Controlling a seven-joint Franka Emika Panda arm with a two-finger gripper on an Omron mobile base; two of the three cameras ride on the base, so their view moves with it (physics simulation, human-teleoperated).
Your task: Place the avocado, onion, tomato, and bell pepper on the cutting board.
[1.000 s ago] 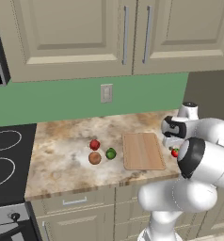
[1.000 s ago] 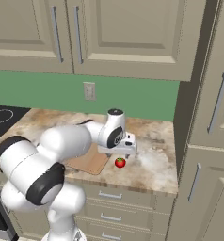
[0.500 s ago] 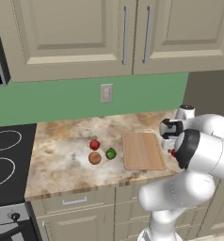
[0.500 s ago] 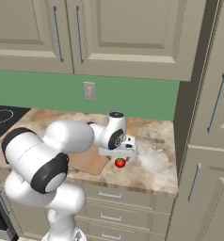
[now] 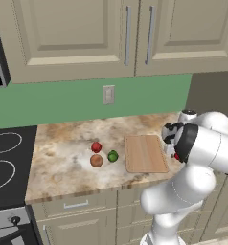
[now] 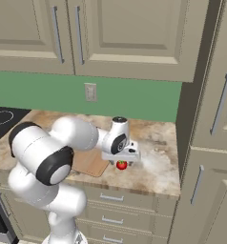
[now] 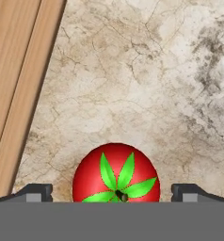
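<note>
We hover our gripper, jaws spread wide, over the tomato right of the cutting board; next we descend and pinch.

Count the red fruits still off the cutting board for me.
2. A bright-red round tomato with a green leafy top lies on the counter right of the light-wood cutting board, between the open fingers. A deep-red bell pepper sits left of the board. The arm may hide others.
</note>
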